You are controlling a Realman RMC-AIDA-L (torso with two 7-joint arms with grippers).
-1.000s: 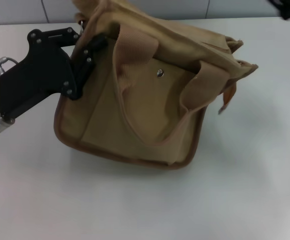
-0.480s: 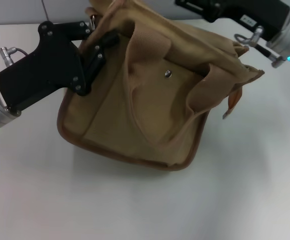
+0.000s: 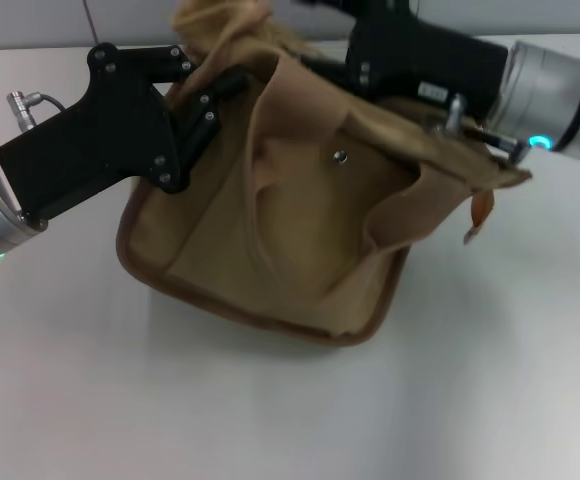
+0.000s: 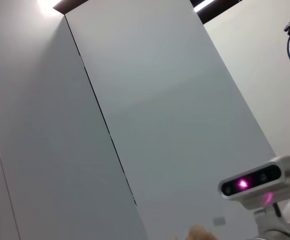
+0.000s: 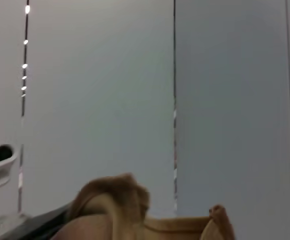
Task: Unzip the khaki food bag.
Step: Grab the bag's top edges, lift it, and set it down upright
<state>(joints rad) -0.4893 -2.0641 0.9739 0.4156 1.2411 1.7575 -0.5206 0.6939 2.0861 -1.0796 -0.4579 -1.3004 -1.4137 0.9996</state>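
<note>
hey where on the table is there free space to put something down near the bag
Bare white table runs in front of the tan canvas food bag and off its right end. Crowded behind and at its left end: right gripper over the top, left gripper gripping the left end.

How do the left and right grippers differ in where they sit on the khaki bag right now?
The left gripper is at the near left top corner of the khaki bag, its black body beside the bag's side; the right gripper reaches over the bag's far top edge. The left arm comes in low from the left, the right from the far right. Both are black with silver wrists.
</note>
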